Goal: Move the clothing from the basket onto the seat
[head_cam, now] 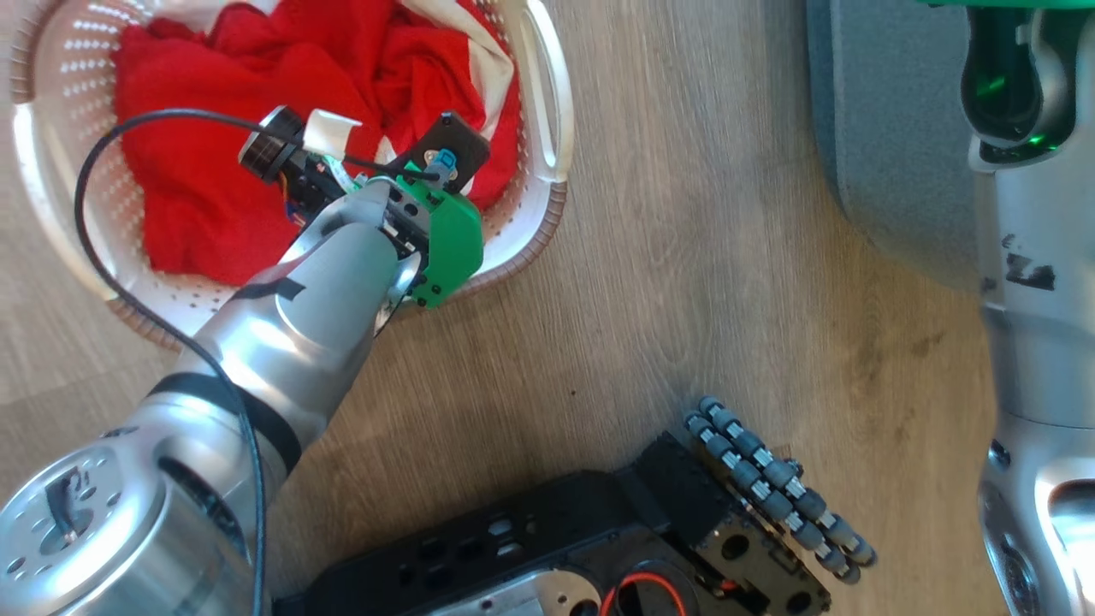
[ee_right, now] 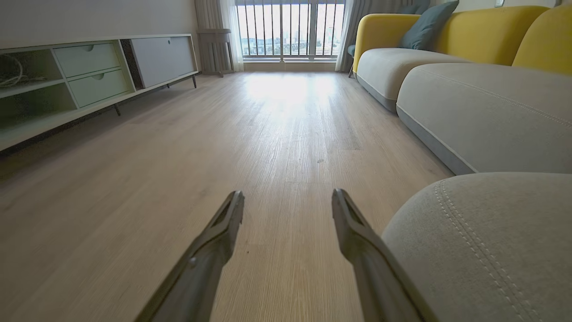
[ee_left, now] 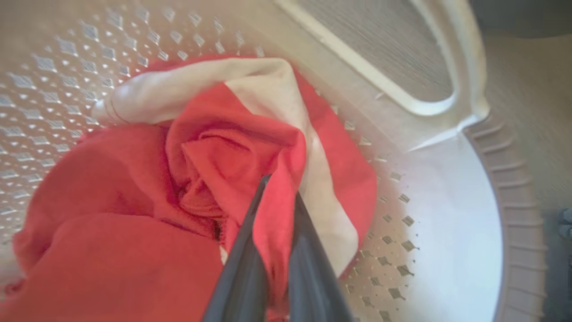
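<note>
A: Our left hand (ee_left: 281, 190) is pinched shut on a fold of the clothing (ee_left: 125, 241), which lies heaped in the basket (ee_left: 451, 210).
B: Thin grip, though. If we lift fast, that fold may slide out, or the rest of the heap may tangle, ride along, then drop on the floor (ee_right: 277, 134).
A: Our right hand (ee_right: 288, 197) hangs wide open and empty beside the seat (ee_right: 487, 250), so we'd have nothing to steady the basket if it snags and tips.
</note>
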Controlling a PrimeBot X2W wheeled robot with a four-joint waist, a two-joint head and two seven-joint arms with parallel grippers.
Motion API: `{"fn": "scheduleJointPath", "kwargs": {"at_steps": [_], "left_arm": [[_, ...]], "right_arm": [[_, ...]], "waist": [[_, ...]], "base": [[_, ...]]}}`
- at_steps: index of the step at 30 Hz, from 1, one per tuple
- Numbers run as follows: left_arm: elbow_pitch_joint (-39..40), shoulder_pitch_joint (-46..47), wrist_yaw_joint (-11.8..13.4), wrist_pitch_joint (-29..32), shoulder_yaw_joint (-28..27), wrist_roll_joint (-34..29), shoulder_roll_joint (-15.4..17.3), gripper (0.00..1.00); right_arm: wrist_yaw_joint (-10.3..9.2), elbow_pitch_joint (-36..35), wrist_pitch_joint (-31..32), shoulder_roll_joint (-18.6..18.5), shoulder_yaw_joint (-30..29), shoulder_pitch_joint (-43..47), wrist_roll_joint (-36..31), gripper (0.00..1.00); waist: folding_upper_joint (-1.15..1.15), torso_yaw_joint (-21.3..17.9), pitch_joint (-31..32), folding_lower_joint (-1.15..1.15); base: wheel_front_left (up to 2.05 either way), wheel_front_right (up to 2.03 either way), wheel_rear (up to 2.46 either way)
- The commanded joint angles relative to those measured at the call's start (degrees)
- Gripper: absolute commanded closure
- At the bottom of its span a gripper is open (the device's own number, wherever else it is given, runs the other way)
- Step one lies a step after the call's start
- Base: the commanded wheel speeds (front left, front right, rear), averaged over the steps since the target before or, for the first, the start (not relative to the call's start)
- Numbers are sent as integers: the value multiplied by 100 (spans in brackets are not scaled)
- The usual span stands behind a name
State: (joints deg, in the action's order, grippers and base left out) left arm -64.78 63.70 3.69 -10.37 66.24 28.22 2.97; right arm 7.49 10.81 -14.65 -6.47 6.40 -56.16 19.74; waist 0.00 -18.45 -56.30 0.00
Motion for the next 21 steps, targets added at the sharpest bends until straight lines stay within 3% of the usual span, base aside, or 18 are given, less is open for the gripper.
{"fn": "scheduleJointPath", "kwargs": {"at_steps": [1, 21], "left_arm": [[125, -78, -11, -104, -58, 94, -9, 100], [1186, -860, 191, -461, -452, 883, -9, 100]], "right_arm": [[0, -134, -35, -2, 37, 186, 27, 0], [0, 488, -35, -476, 548, 1045, -35, 0]], "waist": [[0, 97, 187, 0], [0, 1085, 2382, 0]], "base": [[0, 0, 0], [0, 0, 0]]}}
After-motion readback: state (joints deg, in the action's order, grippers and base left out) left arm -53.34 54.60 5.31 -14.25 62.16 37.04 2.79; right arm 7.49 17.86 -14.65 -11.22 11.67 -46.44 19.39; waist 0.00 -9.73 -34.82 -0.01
